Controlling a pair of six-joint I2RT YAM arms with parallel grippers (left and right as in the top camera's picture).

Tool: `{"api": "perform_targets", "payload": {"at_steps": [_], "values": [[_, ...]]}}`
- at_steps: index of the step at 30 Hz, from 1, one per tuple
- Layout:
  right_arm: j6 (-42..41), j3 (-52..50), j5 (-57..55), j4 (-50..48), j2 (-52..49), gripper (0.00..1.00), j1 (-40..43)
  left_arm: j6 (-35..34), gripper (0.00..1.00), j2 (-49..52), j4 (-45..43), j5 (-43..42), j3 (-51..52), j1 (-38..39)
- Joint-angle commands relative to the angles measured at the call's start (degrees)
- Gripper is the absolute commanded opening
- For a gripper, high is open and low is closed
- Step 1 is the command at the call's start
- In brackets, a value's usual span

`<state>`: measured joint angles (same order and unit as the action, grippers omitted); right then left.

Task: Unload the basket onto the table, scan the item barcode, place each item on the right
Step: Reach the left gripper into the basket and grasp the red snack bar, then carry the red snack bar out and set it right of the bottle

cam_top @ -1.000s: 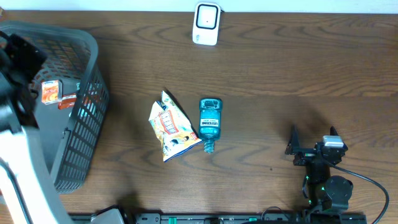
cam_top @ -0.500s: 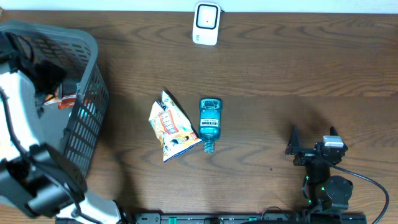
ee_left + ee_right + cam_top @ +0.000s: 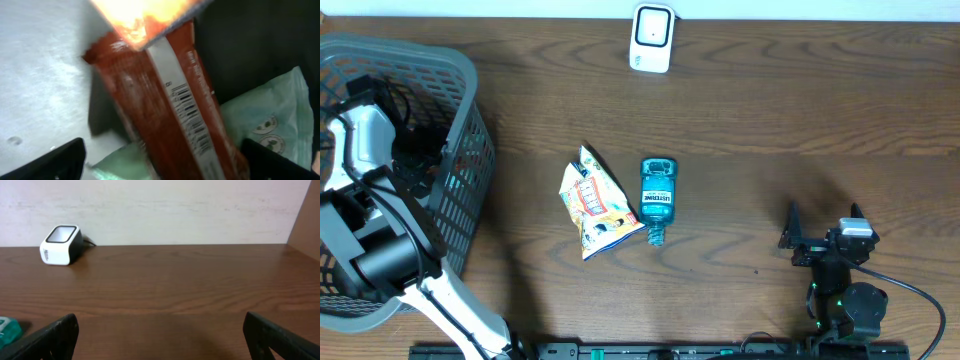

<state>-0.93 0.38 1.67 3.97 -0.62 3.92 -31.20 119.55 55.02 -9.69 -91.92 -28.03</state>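
My left arm (image 3: 365,140) reaches down into the grey basket (image 3: 470,90) at the table's left. In the left wrist view a red-brown packet (image 3: 150,115) with a white strip and a barcode (image 3: 192,117) lies close below. It runs down between the two black fingertips (image 3: 55,162). The left gripper (image 3: 165,167) is open and straddles the packet's lower end. The white scanner (image 3: 651,38) stands at the table's far edge. My right gripper (image 3: 823,226) rests open and empty near the front right, also seen open in its own wrist view (image 3: 165,340).
Pale green packets (image 3: 272,125) and an orange box (image 3: 140,15) lie around the red packet in the basket. A snack bag (image 3: 595,205) and a blue mouthwash bottle (image 3: 658,193) lie mid-table. The scanner (image 3: 61,245) shows far left in the right wrist view.
The left arm has swung down into the basket and now covers the orange and red items that showed there. Its jaws have narrowed very slightly. The right arm has not moved.
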Motion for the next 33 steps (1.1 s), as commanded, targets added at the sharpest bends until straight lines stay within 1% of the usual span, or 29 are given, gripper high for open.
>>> {"api": "perform_targets", "payload": {"at_steps": [1,3,4,5,10,11,13,14,18,24,30,33], "values": [[-0.7,-0.1,-0.1,0.2,0.2,0.99,-0.3,0.8,0.91,1.0,-0.8,0.3,0.8,-0.1],[-0.7,-0.1,-0.1,0.2,0.2,0.99,-0.3,2.1,0.86,1.0,-2.2,0.3,1.5,-0.1],[-0.7,-0.1,-0.1,0.2,0.2,0.99,-0.3,2.5,0.81,1.0,-2.7,0.3,1.8,-0.1],[-0.7,-0.1,-0.1,0.2,0.2,0.99,-0.3,2.9,0.75,1.0,-2.9,0.3,2.0,-0.1],[-0.7,-0.1,-0.1,0.2,0.2,0.99,-0.3,3.1,0.34,1.0,-2.8,1.2,2.2,-0.1],[-0.7,-0.1,-0.1,0.2,0.2,0.99,-0.3,3.1,0.27,1.0,-2.8,1.6,2.2,-0.1],[-0.7,-0.1,0.0,0.2,0.2,0.99,-0.3,3.8,0.19,0.8,-2.8,1.7,2.1,-0.2],[-0.7,-0.1,-0.1,0.2,0.2,0.99,-0.3,4.0,0.12,0.6,-2.6,1.7,2.0,-0.2],[-0.7,-0.1,-0.1,0.2,0.2,0.99,-0.3,4.2,0.08,-1.8,-2.6,1.8,1.8,-0.2],[-0.7,-0.1,0.0,0.2,0.2,0.99,-0.3,4.1,0.08,-11.6,-2.6,1.7,1.2,-0.2],[-0.7,-0.1,-0.1,0.2,0.2,0.99,-0.3,3.8,0.08,-27.0,-3.2,1.7,1.2,-0.2],[-0.7,-0.1,-0.1,0.2,0.2,0.99,-0.3,1.2,0.08,-36.3,-3.3,0.8,1.2,0.0]]}}
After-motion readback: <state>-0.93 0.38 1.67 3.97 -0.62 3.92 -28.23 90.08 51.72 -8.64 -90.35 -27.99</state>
